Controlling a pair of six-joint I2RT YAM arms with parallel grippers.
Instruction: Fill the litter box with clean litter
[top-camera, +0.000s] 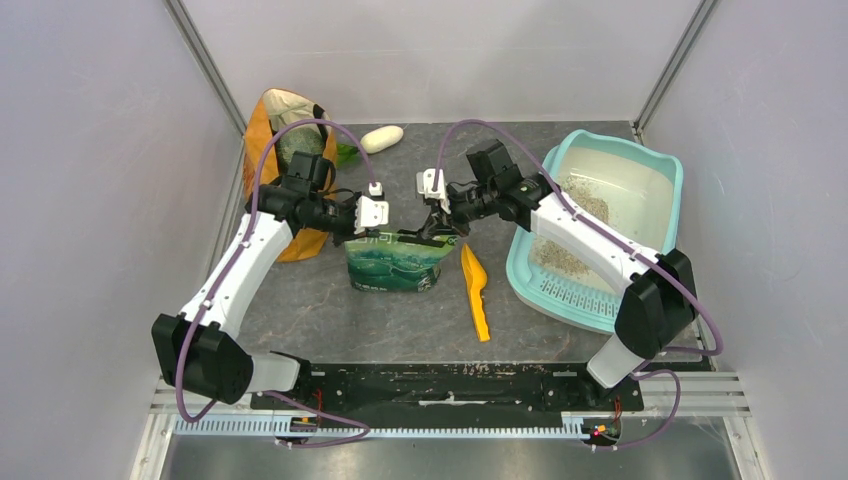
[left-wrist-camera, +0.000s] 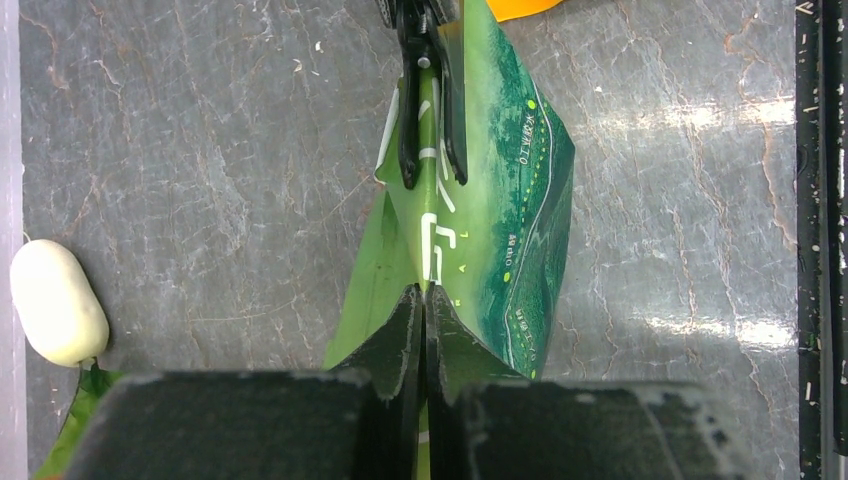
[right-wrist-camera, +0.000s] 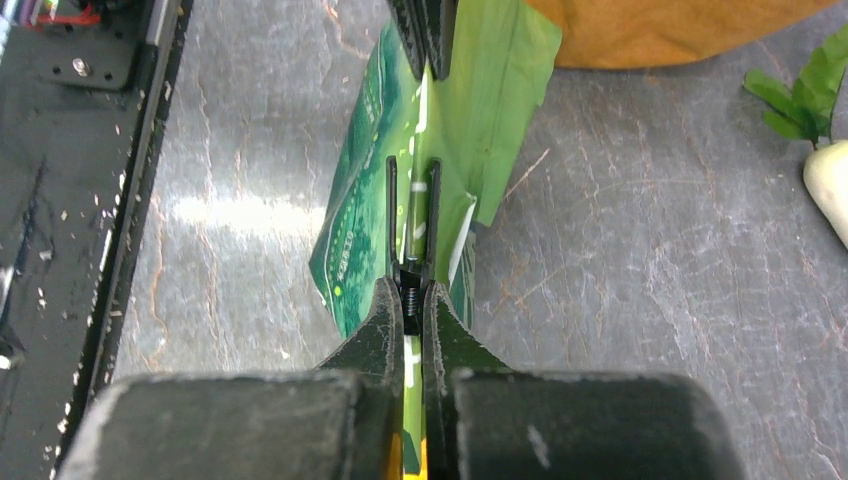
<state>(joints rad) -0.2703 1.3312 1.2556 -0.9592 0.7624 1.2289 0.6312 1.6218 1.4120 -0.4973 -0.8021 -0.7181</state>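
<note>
- We found the litter box (top-camera: 662, 160) at the right of the top view. A thin patch of litter (top-camera: 590, 207) lay on its pale floor, partly hidden behind the right arm.
- The green bag (top-camera: 395, 262) stood at the centre of that frame, apart from the litter box. The orange scoop (top-camera: 476, 290) lay between them.
- Both tools were pinched tight at the bag's top seam, the left gripper (left-wrist-camera: 425, 305) at one end and the right gripper (right-wrist-camera: 412, 295) on a black clip at the other. The left gripper had only the film between its jaws.
- We judged the bag to be soft, slick film, bottom-heavy with loose grains that would shift once tipped. The seam looked the soundest place to hold, since the flat sides would likely slip.
- We expected the litter to pour like sand, and the litter box to be stiff enough to stay put.
</note>
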